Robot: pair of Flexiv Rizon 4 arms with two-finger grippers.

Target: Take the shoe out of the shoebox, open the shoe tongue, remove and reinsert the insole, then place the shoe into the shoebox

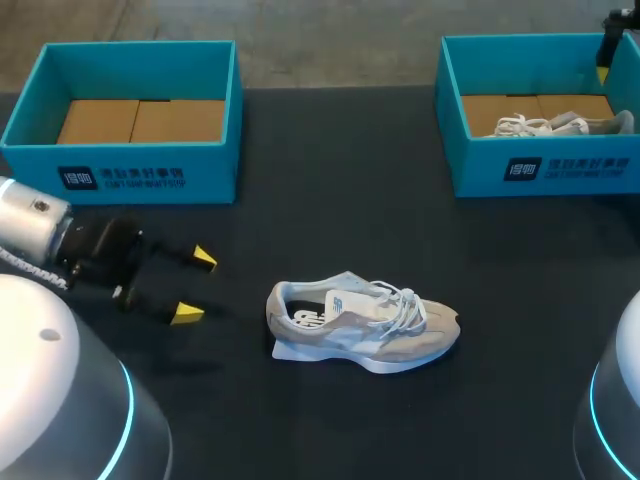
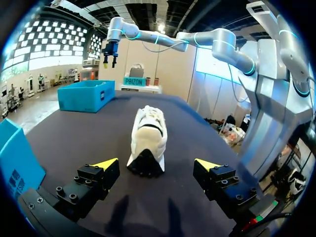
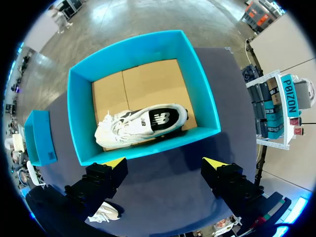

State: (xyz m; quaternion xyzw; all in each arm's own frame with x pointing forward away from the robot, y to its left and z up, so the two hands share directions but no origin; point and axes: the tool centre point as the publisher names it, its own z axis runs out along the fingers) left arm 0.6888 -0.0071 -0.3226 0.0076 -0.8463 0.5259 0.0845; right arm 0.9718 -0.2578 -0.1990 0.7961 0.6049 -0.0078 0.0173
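Observation:
A beige and white shoe [image 1: 360, 325] lies on its sole in the middle of the dark table, toe to the right. My left gripper [image 1: 190, 285] stands open just left of it, low over the table. In the left wrist view the shoe [image 2: 146, 136] is ahead of the open left gripper [image 2: 157, 164], heel toward it, not touched. A second shoe [image 1: 555, 125] lies in the right teal shoebox [image 1: 545, 170]. My right gripper [image 3: 165, 162] hangs open high above that shoebox [image 3: 197, 94] and its shoe [image 3: 143, 123]; it shows at the far right corner as the right gripper [image 1: 606, 60].
A second teal shoebox [image 1: 130, 165] at the back left holds only its brown cardboard floor. The table's front edge runs to the right of the left gripper in the left wrist view. My right arm [image 2: 197, 39] arches high over the table.

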